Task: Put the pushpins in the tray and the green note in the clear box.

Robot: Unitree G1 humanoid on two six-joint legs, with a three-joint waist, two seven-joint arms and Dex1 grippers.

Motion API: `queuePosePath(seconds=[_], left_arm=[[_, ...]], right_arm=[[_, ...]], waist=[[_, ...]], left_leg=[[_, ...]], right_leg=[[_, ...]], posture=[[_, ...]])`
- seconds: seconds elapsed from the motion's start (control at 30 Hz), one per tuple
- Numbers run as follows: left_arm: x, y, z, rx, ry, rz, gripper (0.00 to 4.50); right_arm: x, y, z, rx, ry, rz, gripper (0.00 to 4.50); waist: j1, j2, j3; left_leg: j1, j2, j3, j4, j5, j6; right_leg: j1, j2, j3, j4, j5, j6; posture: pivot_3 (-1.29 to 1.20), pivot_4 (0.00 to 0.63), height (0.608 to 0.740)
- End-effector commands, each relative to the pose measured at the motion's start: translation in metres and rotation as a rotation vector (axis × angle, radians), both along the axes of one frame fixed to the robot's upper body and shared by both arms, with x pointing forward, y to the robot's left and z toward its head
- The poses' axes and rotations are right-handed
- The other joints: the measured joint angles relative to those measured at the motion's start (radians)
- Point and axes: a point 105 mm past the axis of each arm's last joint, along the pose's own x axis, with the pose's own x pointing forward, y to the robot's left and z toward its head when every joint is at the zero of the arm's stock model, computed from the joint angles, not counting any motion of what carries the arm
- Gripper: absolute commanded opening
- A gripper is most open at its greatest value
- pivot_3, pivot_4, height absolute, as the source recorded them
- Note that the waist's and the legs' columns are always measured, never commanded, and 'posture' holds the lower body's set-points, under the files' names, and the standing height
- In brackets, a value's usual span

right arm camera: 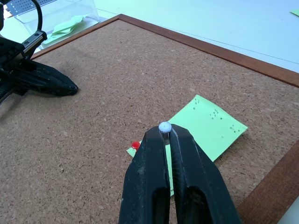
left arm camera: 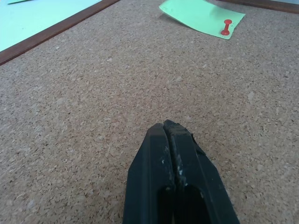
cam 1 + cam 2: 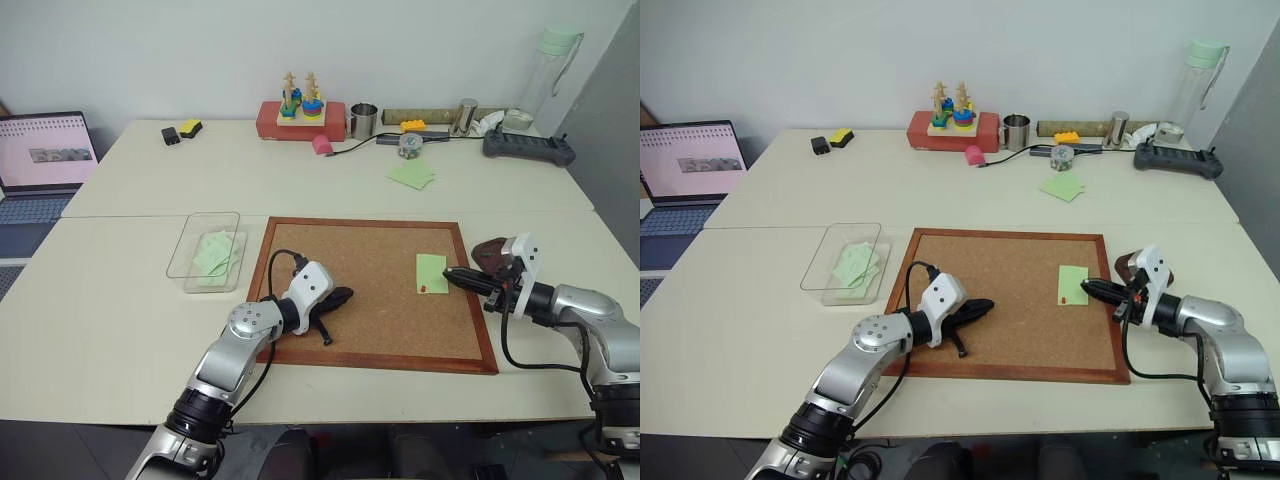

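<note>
Green note point(image 3: 431, 272) lies flat on the cork board point(image 3: 370, 340), near the board's right edge, with one red pushpin point(image 1: 135, 145) stuck in its near corner (pin holes visible across the far end in my right wrist view). Right gripper point(image 1: 164, 129) is clenched on a small pale-headed pushpin point(image 1: 164, 126), pinched right at the fingertips, hovering just over the note's right side. I can't make out that pin's true colour; it reads whitish.

Tray point(image 3: 489, 252), the dark brown one, sits on the table just off the board's right edge, mostly hidden behind my right wrist, so I can't see its contents.

Clear box point(image 3: 190, 243) is on the table just left of the board, with green sheets point(image 3: 216, 255) already lying inside.

Left gripper point(image 3: 342, 296) is clamped shut on nothing, resting low over bare cork near the board's left side, pointing toward the note, well apart from it.

Back of the table: loose green notes point(image 3: 412, 174), metal cup point(image 3: 363, 120), red block with ring stacker point(image 3: 301, 112). Laptop point(image 3: 45, 152) at far left.
</note>
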Motion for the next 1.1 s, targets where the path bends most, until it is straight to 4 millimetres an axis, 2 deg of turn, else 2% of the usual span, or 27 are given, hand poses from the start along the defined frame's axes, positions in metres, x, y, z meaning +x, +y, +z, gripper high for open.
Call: queuePosePath(seconds=[0.03, 0.33, 0.63, 0.67, 0.7, 0.8, 1.0, 1.1], left_arm=[[-0.013, 0.003, -0.033, 0.071, 0.113, -0.007, 0.00], [-0.014, 0.003, -0.034, 0.067, 0.116, -0.008, 0.00], [-0.013, 0.001, -0.033, 0.065, 0.114, -0.016, 0.00], [-0.014, 0.001, -0.033, 0.066, 0.114, -0.015, 0.00], [-0.014, 0.002, -0.033, 0.066, 0.114, -0.014, 0.00], [-0.014, 0.002, -0.033, 0.066, 0.116, -0.011, 0.00], [-0.014, 0.002, -0.033, 0.065, 0.117, -0.010, 0.00], [-0.014, 0.002, -0.033, 0.064, 0.117, -0.011, 0.00]], right_arm=[[0.006, -0.010, 0.019, 0.006, -0.068, -0.050, 0.02], [0.027, -0.079, 0.019, -0.084, -0.037, -0.365, 0.02], [0.035, -0.099, 0.003, -0.170, 0.032, -0.452, 0.02], [0.037, -0.101, 0.003, -0.179, 0.026, -0.466, 0.50], [0.038, -0.103, 0.003, -0.184, 0.020, -0.478, 0.60], [0.041, -0.103, 0.005, -0.176, 0.000, -0.481, 1.35], [0.041, -0.099, 0.011, -0.163, -0.030, -0.458, 2.41], [0.039, -0.096, 0.021, -0.139, -0.062, -0.435, 2.91]], waist=[[0.000, 0.000, 0.000], [0.000, 0.000, 0.000], [0.000, 0.000, 0.000], [0.000, 0.000, 0.000], [0.000, 0.000, 0.000], [0.000, 0.000, 0.000], [0.000, 0.000, 0.000], [0.000, 0.000, 0.000]], left_leg=[[0.000, 0.000, 0.000, 0.000, 0.000, 0.000], [0.000, 0.000, 0.000, -0.001, 0.000, 0.000], [0.000, 0.000, 0.001, -0.001, 0.000, 0.000], [0.000, 0.000, 0.001, -0.001, 0.000, 0.000], [0.000, 0.000, 0.001, -0.001, 0.000, 0.000], [0.000, 0.000, 0.002, -0.001, 0.000, 0.000], [0.000, 0.000, 0.002, -0.001, 0.000, 0.000], [0.000, 0.000, 0.001, -0.001, 0.000, 0.000]], right_leg=[[0.000, 0.000, 0.000, 0.000, 0.000, 0.000], [0.000, 0.000, 0.000, 0.000, 0.000, 0.000], [0.000, 0.000, 0.001, 0.000, 0.000, 0.000], [0.000, 0.000, 0.001, 0.000, 0.000, 0.000], [0.000, 0.000, 0.001, 0.000, 0.000, 0.000], [0.000, 0.000, 0.001, 0.000, 0.000, 0.000], [0.000, 0.000, 0.001, -0.001, 0.000, 0.000], [0.000, 0.000, 0.001, -0.001, 0.000, 0.000]], posture=[[0.00, 0.150, 0.740], [0.00, 0.150, 0.740], [0.00, 0.150, 0.740], [0.00, 0.150, 0.740], [0.00, 0.150, 0.740], [0.00, 0.150, 0.740], [0.00, 0.150, 0.740], [0.00, 0.150, 0.740]])
